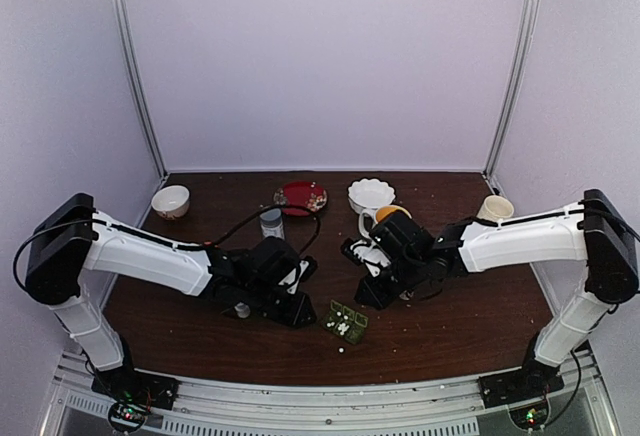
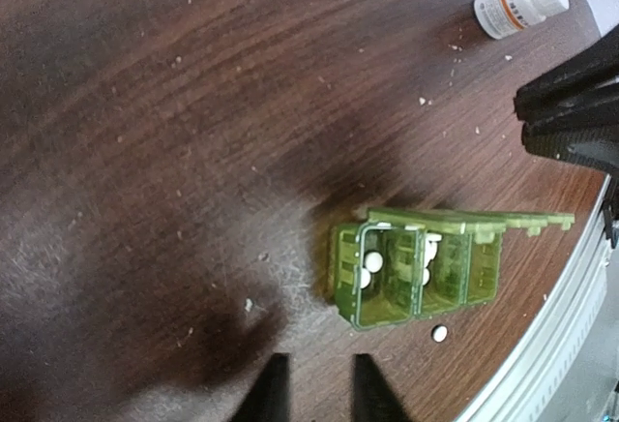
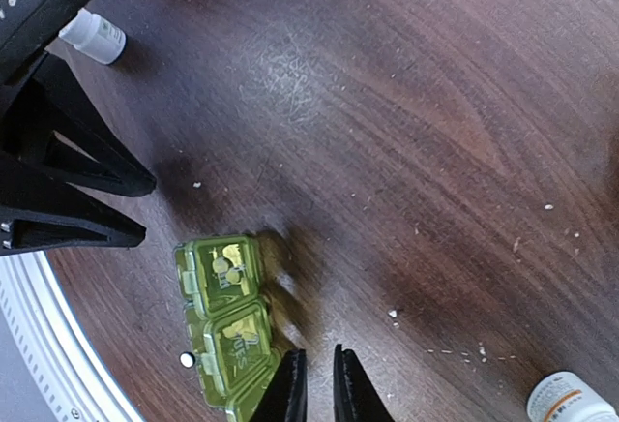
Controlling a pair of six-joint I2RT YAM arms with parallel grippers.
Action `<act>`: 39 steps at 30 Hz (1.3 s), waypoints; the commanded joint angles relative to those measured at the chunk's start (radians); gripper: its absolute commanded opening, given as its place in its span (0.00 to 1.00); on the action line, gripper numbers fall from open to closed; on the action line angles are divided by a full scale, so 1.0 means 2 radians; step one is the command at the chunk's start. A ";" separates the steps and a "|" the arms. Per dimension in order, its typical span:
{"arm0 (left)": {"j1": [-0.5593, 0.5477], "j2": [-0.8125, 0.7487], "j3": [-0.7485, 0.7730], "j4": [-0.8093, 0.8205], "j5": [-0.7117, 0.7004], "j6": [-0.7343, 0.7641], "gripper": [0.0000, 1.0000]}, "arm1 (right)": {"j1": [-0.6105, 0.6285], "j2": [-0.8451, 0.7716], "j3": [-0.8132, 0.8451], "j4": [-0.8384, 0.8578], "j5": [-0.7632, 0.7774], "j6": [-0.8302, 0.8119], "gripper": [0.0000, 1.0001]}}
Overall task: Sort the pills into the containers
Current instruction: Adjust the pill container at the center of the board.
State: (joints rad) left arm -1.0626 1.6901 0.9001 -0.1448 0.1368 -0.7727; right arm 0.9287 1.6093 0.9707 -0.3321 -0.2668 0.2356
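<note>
Left gripper (image 2: 319, 359) part open, empty; right gripper (image 3: 320, 352) barely open, empty too. Green pill box (image 2: 343, 277) sits lids-open on worktop (image 2: 193, 151) near front edge, between both. White pills (image 2: 373, 261) inside, one loose pill (image 2: 440, 333) just beside it.

**A:** How did the left arm (image 1: 150, 256) lie in the overhead view?

**B:** It reached from the lower left toward the centre. The white forearm sloped down and the black wrist sat low near mid-frame.

**A:** And the right arm (image 1: 520, 238)?

**B:** It mirrored that from the lower right, with its wrist bent down just right of centre.

**A:** What about the left gripper (image 2: 319, 395)?

**B:** It pointed downward. Its dark fingers (image 2: 271, 398) stood at the bottom edge of its wrist view, with a clear gap and nothing between them.

**A:** And the right gripper (image 3: 319, 388)?

**B:** It pointed downward too. Its fingers (image 3: 290, 393) were parted by only a slim slit, and it was empty.
</note>
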 commanded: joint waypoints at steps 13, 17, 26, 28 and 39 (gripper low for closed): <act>-0.022 0.046 0.018 0.038 0.084 -0.062 0.00 | 0.012 0.036 -0.009 0.051 0.001 0.021 0.04; -0.022 0.060 0.023 0.054 0.095 -0.063 0.00 | 0.014 0.043 -0.014 0.055 -0.005 0.025 0.03; -0.013 0.085 0.040 0.069 0.093 -0.059 0.00 | 0.016 0.038 -0.036 0.063 -0.014 0.035 0.03; -0.009 0.088 0.040 0.080 0.089 -0.059 0.00 | 0.015 0.038 -0.038 0.064 -0.020 0.036 0.03; -0.002 0.095 0.042 0.089 0.071 -0.058 0.00 | -0.003 0.038 -0.039 0.059 -0.010 0.043 0.03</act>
State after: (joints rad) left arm -1.0721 1.8687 0.9604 -0.0124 0.2985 -0.8894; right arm 0.9463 1.6859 0.8917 -0.2127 -0.3141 0.3153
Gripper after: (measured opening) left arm 0.008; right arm 0.028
